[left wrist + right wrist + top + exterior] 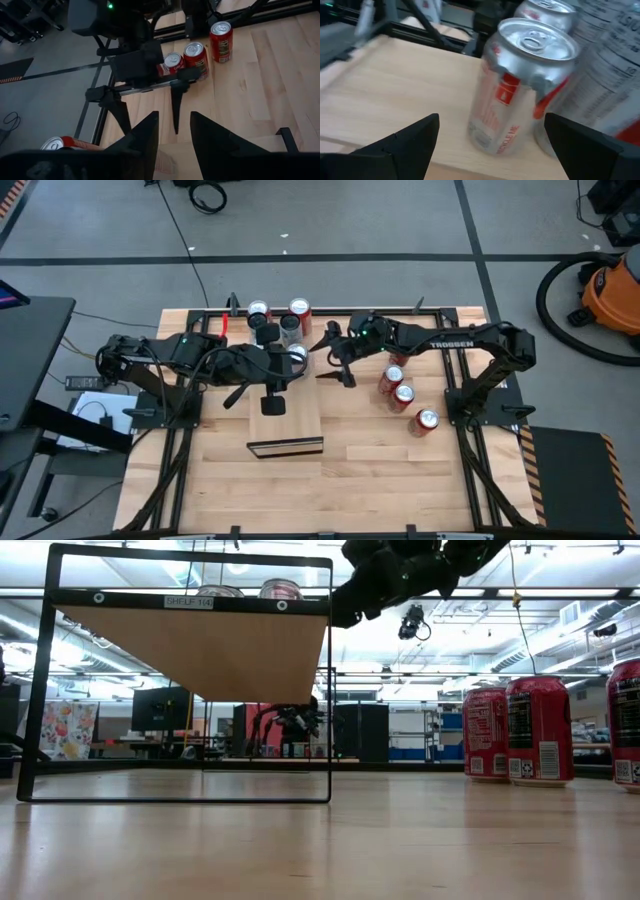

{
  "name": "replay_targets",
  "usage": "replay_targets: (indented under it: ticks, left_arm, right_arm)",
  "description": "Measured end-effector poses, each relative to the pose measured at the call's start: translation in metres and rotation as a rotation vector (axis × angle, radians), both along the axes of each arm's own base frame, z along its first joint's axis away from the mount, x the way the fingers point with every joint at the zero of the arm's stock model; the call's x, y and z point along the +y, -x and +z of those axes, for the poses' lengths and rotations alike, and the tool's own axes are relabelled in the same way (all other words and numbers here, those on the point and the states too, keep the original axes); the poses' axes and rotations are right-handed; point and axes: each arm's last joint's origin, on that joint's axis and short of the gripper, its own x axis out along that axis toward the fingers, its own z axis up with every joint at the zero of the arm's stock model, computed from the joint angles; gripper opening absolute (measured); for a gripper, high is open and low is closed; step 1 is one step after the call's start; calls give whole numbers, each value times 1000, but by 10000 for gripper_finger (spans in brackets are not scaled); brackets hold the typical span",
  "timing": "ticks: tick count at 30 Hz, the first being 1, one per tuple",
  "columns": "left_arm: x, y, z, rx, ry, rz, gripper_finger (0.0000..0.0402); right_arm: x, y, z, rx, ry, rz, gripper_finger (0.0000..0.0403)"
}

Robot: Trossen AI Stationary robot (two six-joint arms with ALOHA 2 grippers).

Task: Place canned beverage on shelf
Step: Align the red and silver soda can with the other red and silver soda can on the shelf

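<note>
The shelf (pixel 285 420) is a pale wood slab on a black frame in the middle of the table, and it also shows in the low view (pixel 200 650). A silver can with red print (pixel 520 85) stands upright on the slab (pixel 395 85), near its far end (pixel 297 355). My right gripper (pixel 337 358) is wide open at the shelf's right side, and the can stands just ahead of its fingertips (pixel 491 135). My left gripper (pixel 290 368) hovers by the same can from the left. Its fingers (pixel 174 130) stand a narrow gap apart and hold nothing I can see.
Several more cans crowd the shelf's far end (pixel 268 332), among them a red can (pixel 299 308). Four red cans (pixel 403 393) stand on the table right of the shelf, and three of them also show in the low view (pixel 540 730). The shelf's near half is bare.
</note>
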Motion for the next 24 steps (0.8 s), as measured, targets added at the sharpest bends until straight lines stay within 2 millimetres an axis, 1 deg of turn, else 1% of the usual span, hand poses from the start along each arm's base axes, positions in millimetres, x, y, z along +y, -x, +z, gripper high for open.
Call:
replay_targets:
  ticks: [4,7,10,13,16,21,23,24]
  left_arm:
    - [0,0,0,0,0,0,121]
    - [0,0,0,0,0,0,121]
    - [0,0,0,0,0,0,121]
    - [0,0,0,0,0,0,121]
    - [0,0,0,0,0,0,121]
    - [0,0,0,0,0,0,121]
    - [0,0,0,0,0,0,121]
    - [0,0,0,-1,0,0,121]
  right_arm:
    - [1,1,0,2,-27,48,372]
    - [6,-1,-1,15,-18,-10,372]
    - [20,-4,-2,33,32,-74,372]
    - [38,-6,-5,61,69,-54,372]
    - [52,-7,-5,58,66,-21,372]
    - [65,-13,-7,14,41,18,372]
    - [70,-15,-12,13,46,33,372]
    - [72,-19,-14,-15,61,32,372]
